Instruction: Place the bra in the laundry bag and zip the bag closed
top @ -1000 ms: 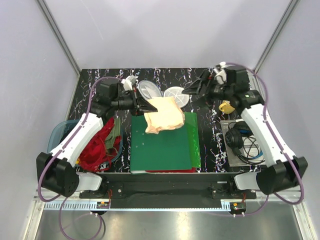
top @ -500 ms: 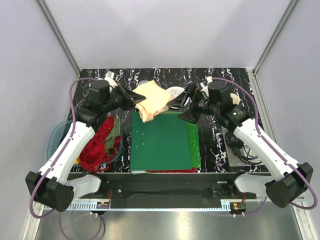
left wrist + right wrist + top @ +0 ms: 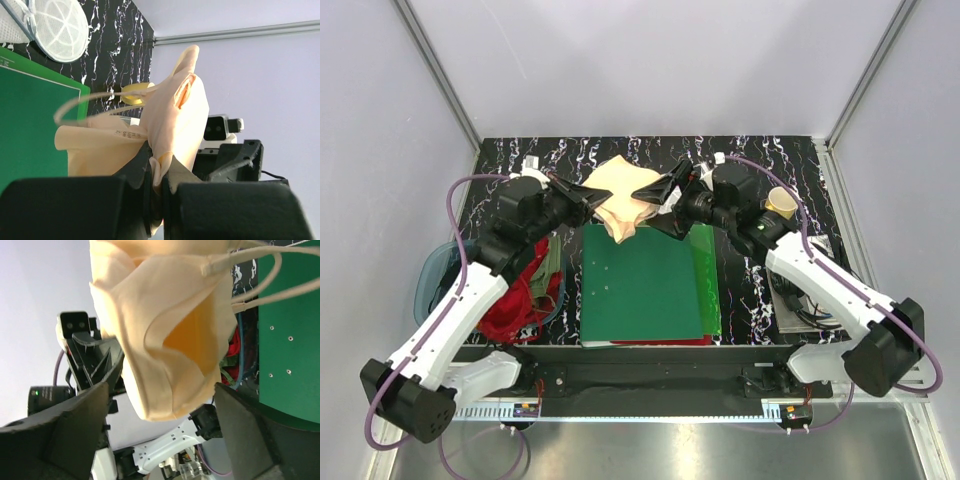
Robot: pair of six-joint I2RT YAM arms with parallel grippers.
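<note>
The pale peach bra [image 3: 623, 195] hangs in the air above the back of the table, over the far edge of the green folder [image 3: 645, 290]. My left gripper [image 3: 590, 200] is shut on a fold of the bra's edge, seen pinched in the left wrist view [image 3: 159, 172]. My right gripper [image 3: 659, 204] is wide open facing the bra's right side; in the right wrist view the bra [image 3: 170, 335] hangs between its spread fingers [image 3: 75, 430] without being held. The white mesh laundry bag [image 3: 57, 27] lies on the table below, hidden in the top view.
A yellow mug [image 3: 780, 203] stands at the back right. A red cloth [image 3: 515, 295] lies in a translucent blue tub [image 3: 430, 275] at the left. A grey tray [image 3: 782, 318] with cables and a black item sits at the right.
My left gripper has raised the bra, already in the air, a little further up and toward the back. My right gripper has swung left from the back right corner and now faces the bra.
</note>
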